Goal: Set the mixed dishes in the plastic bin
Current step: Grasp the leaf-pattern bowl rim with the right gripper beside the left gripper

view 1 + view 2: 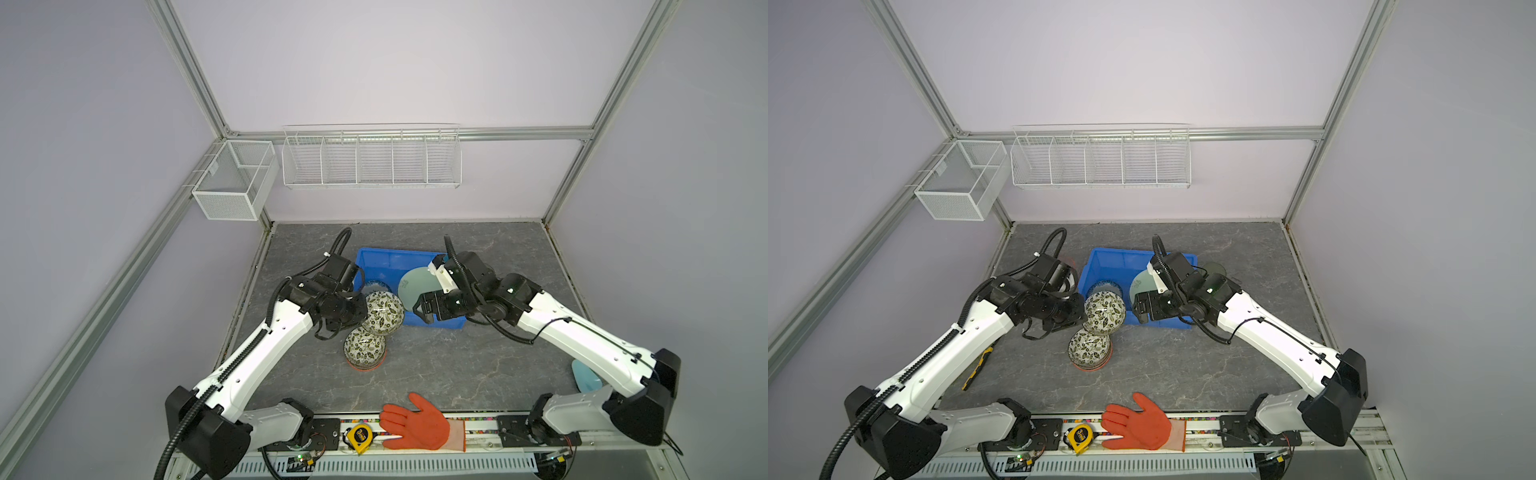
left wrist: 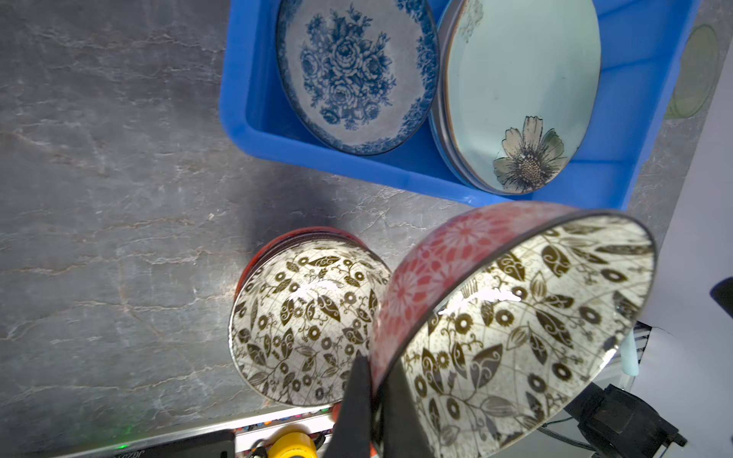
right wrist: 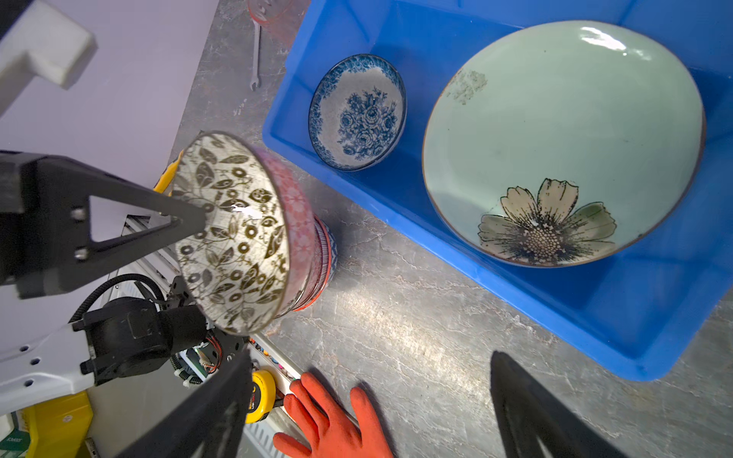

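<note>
Looks like we're mid-carry on one of the bowls. The left claw (image 2: 375,376) is pinching the rim of a leaf-print bowl (image 1: 382,312) with a pink outside. It's holding it up off the table, tipped on its side, right at the near-left corner of the blue bin (image 1: 390,254). So the bowl isn't in yet, it's just outside the near wall.

Already inside the bin are a blue flower bowl (image 3: 359,113) on the left and a big mint green plate (image 3: 563,131) on the right, which leans up on the right wall. The right claw (image 1: 422,312) is spread wide with nothing in it, and it hangs over the bin's near rim just beside the green plate.

A second leaf bowl (image 1: 365,347) sits on a short stack of bowls on the table, just near of the held one, so there's plenty left to do.

My guess for the next move is to carry the bowl over to the open right claw, which closes on it before the left claw lets go. It needs to do that without clipping the rim or the plate, and the far-left part of the bin looks free.

As for writing, the yellow tape measure (image 1: 359,436) next to the orange glove (image 1: 415,424) has a label, but it's too small for me to read. I can't spot a brand on anything else.
</note>
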{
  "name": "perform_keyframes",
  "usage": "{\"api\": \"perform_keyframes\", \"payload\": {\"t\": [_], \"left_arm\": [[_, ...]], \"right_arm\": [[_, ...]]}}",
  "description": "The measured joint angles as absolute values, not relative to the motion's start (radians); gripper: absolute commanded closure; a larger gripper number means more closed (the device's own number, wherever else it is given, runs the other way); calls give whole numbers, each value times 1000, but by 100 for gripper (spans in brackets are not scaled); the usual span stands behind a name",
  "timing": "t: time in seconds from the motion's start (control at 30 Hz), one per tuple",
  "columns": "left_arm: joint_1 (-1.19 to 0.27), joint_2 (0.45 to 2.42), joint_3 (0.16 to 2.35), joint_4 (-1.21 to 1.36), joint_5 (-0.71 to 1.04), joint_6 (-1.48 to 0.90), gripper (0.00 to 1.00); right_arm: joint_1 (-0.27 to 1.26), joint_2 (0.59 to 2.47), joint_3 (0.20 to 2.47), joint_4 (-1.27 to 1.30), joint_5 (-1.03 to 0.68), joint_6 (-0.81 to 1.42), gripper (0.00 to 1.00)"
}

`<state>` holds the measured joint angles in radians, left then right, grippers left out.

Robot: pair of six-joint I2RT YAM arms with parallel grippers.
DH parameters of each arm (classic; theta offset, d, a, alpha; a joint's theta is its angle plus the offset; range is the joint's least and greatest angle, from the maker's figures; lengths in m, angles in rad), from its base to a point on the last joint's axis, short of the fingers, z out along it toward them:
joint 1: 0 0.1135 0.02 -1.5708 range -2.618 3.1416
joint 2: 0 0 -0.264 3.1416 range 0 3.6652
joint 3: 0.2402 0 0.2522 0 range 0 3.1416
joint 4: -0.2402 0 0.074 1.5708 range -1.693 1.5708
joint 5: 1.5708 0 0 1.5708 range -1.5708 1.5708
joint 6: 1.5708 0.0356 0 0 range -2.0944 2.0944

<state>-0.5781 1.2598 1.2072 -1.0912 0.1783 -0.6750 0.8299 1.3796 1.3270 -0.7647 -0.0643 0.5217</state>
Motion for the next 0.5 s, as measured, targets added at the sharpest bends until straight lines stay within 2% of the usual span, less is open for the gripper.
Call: {"api": "perform_keyframes", "payload": {"t": [0.5], "left_arm": [[-664, 1398, 1311, -1044, 175, -672, 100]], "right_arm": [[844, 1471, 1404, -816, 1, 522, 33]]}}
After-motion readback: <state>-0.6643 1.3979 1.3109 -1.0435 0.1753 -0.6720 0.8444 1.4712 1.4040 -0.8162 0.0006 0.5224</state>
